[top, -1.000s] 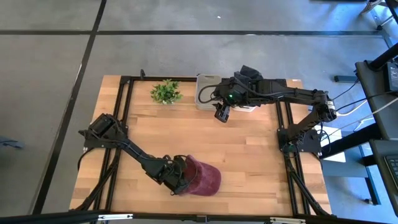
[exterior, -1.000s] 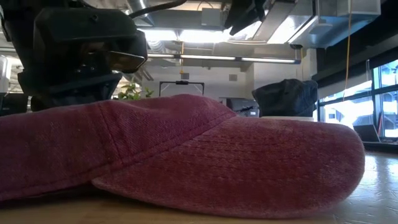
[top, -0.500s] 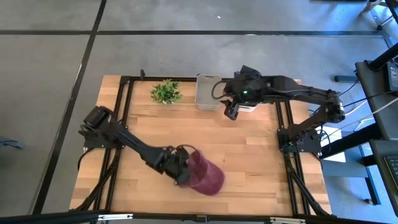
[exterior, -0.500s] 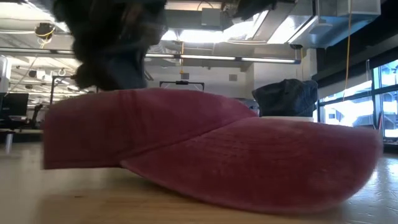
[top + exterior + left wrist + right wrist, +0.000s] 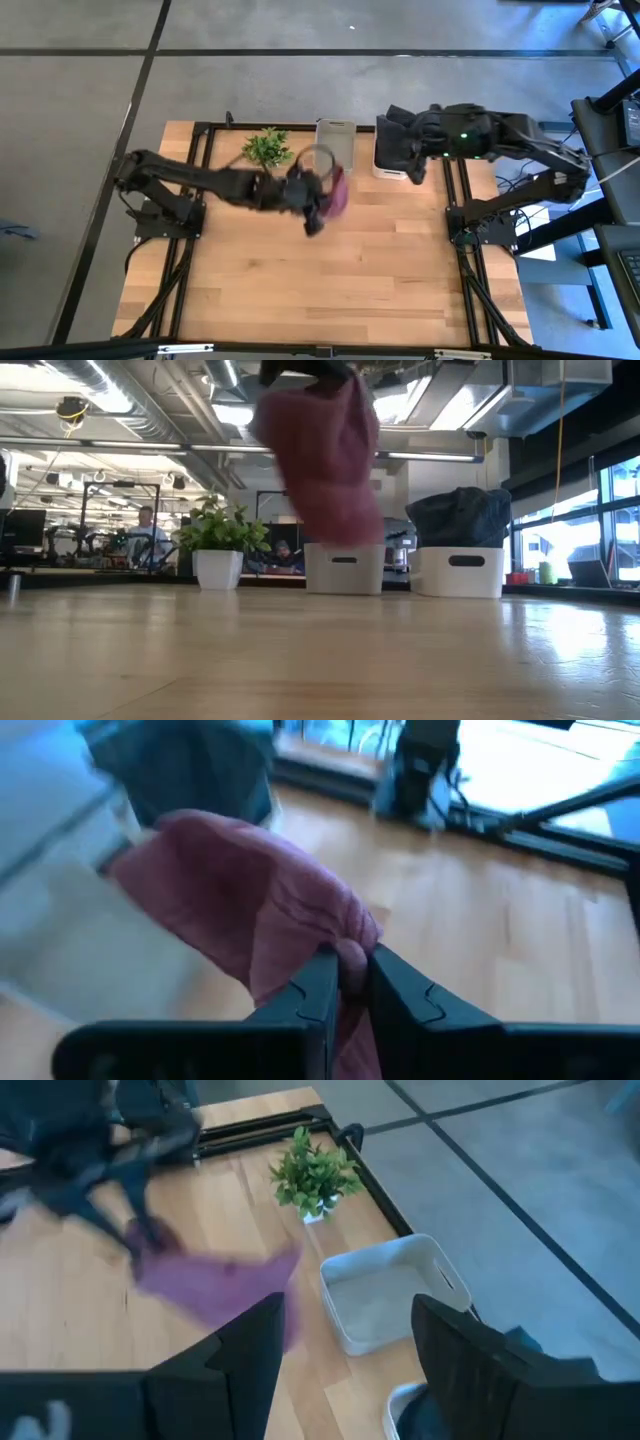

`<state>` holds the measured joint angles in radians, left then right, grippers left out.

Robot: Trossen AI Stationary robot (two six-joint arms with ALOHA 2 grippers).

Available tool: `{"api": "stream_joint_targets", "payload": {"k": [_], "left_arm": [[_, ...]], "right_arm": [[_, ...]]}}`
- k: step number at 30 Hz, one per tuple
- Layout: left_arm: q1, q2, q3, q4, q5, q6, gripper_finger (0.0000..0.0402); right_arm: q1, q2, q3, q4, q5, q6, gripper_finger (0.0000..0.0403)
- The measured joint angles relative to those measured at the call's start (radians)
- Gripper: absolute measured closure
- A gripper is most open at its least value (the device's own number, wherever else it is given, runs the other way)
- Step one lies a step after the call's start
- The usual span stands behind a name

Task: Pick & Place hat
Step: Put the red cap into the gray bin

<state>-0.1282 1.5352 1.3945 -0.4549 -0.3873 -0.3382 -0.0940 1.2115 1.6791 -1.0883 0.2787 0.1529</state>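
The left arm reaches from the desk's [image 5: 300,270] left edge toward the middle of its far side. Its gripper [image 5: 312,200] is clamped on a fold of the red hat [image 5: 336,190], the two fingers [image 5: 318,988] pressed together on the cloth in the left wrist view. The hat hangs clear of the desk, drooping from the gripper, and in the low view it dangles in the air in front of the bins. It sits just in front of the empty white bin [image 5: 335,140] at the far edge.

To the left of that bin, also along the far edge, stands a small potted plant [image 5: 266,148].

To the right of the empty bin is a second white bin [image 5: 388,160], near the far right corner, with something dark in it [image 5: 459,517]. The right gripper [image 5: 408,155] hovers over this second bin, and its fingers [image 5: 250,1355] stand wide apart with nothing between them.
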Motion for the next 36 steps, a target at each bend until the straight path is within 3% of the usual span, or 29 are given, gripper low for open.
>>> {"api": "stream_joint_targets", "payload": {"k": [8, 18, 29, 36], "left_arm": [[0.227, 0.003, 0.159, -0.022, 0.170, 0.333, 0.0368], [0.441, 0.010, 0.193, -0.016, 0.279, 0.687, 0.0368], [0.586, 0.091, 0.193, -0.012, 0.380, 0.804, 0.0368], [0.618, 0.194, 0.192, -0.010, 0.398, 0.887, 0.0368]], "right_arm": [[0.000, -0.068, 0.000, -0.092, 0.014, 0.048, 0.0183], [0.000, -0.074, 0.000, -0.179, 0.016, 0.142, 0.0183], [0.000, -0.072, 0.000, -0.175, 0.166, 0.217, 0.0183], [0.000, -0.070, 0.000, -0.175, 0.186, 0.266, 0.0183]]}}
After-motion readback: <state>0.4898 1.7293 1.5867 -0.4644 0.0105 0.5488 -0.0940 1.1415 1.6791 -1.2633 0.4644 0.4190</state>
